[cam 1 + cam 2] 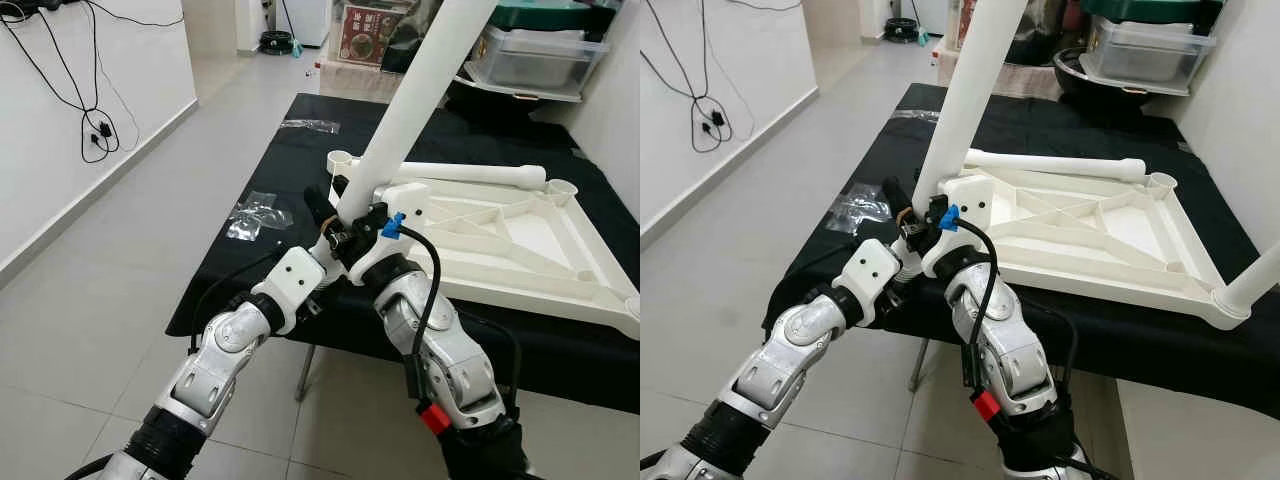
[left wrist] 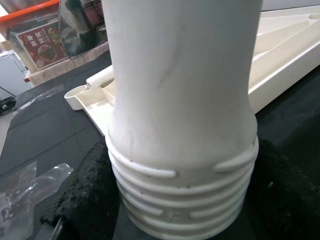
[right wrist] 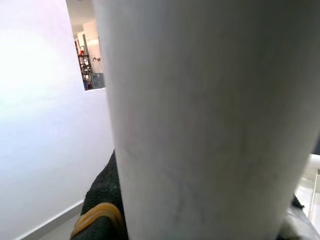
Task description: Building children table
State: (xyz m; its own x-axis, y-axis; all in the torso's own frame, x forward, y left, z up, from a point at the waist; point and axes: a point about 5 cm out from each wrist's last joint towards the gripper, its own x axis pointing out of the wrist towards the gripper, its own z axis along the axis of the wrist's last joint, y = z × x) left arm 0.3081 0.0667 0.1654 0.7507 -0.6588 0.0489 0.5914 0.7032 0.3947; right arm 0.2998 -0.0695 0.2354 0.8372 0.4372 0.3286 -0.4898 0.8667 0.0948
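White table leg centre frame, long axis tilted: threaded lower end low at centre, upper end running off the top edge right of centre. Threaded end visible in left wrist view, ridges at the bottom of the tube. Left gripper and right gripper both clamped on the leg's lower end, just above the near-left corner of the tabletop. Black padded fingers press either side of the leg in left wrist view.

Tabletop lies upside down, ribbed underside up, right half of frame on the black-covered worktop. Second leg lies flat along the tabletop's far edge, long axis left-right. Third leg stands in the near-right corner socket in right eye view, rising off the right edge. Empty socket at far-left corner. Clear plastic bags on the worktop left of the grippers. Cables hang on the wall, upper left.
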